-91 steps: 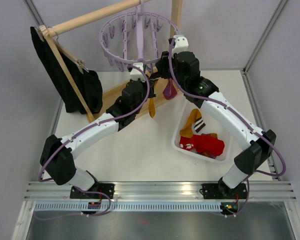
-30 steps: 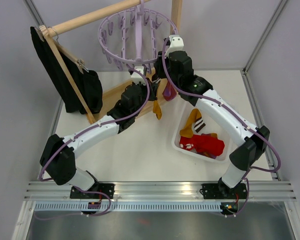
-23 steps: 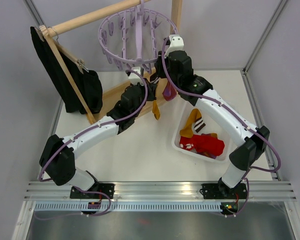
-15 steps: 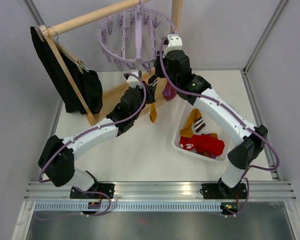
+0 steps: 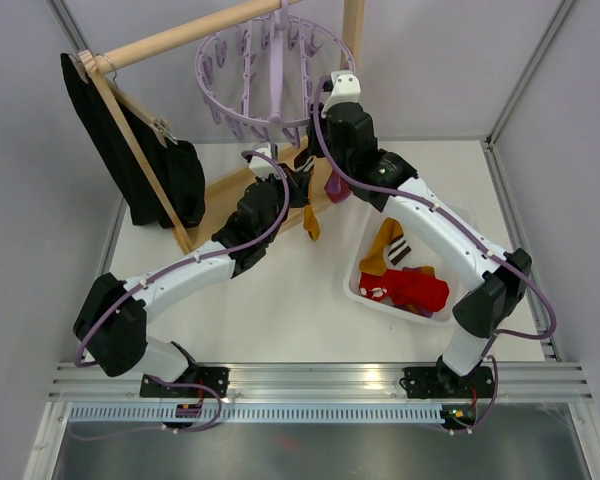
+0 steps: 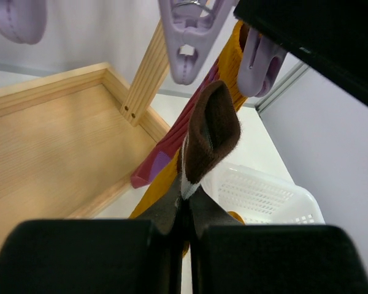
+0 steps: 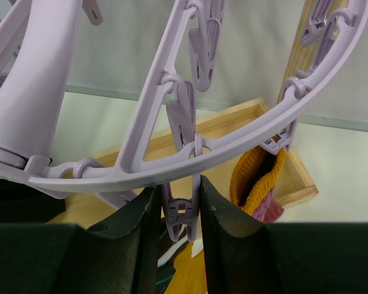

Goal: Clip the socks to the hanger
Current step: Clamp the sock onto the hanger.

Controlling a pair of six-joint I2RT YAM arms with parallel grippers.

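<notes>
The lavender hanger [image 5: 270, 75] hangs from the wooden rack, its ring [image 7: 233, 144] crossing the right wrist view. My right gripper [image 7: 179, 205] is shut on one of its pegs [image 7: 181, 214]; from above, the right gripper [image 5: 312, 150] sits under the ring's near edge. My left gripper [image 6: 185, 197] is shut on a mustard sock with a brown, white-striped end [image 6: 211, 131], held just below two pegs [image 6: 187, 37]. In the top view the left gripper [image 5: 300, 190] has that sock [image 5: 311, 222] dangling from it. A mustard sock [image 7: 257, 177] and a maroon sock [image 5: 336, 185] hang from the ring.
A white basket [image 5: 358, 262] at the right holds a mustard striped sock [image 5: 385, 245] and red socks [image 5: 415, 290]. A black garment [image 5: 140, 160] on a wooden hanger hangs at the left. The wooden rack base [image 6: 55, 135] lies under both grippers.
Both grippers have shifted slightly down beneath the hanger, and the ring has stayed nearly still with the right gripper. The held sock moved along with the left gripper.
</notes>
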